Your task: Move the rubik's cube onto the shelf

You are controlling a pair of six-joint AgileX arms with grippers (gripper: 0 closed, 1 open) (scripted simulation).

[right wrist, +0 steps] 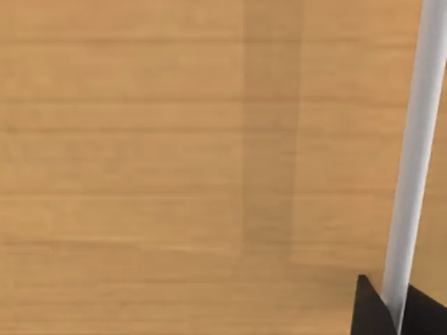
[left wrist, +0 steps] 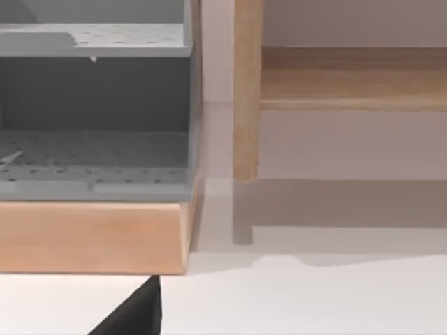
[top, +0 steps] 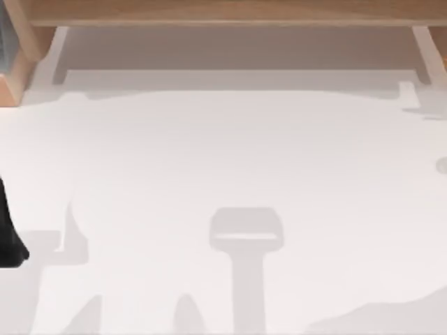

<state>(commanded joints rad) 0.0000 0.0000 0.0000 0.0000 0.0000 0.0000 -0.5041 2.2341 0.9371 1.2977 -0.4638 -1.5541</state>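
The shelf [top: 230, 12] runs lengthwise left to right along the worktop's [top: 230, 153] far edge. Left arm [top: 8, 230] sits at the shelf's near left; I cannot tell either pincer's state.

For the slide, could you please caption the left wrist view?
Light-brown wooden shelf on its upright side support, beside a grey perforated rack on a wooden base, above the white table.
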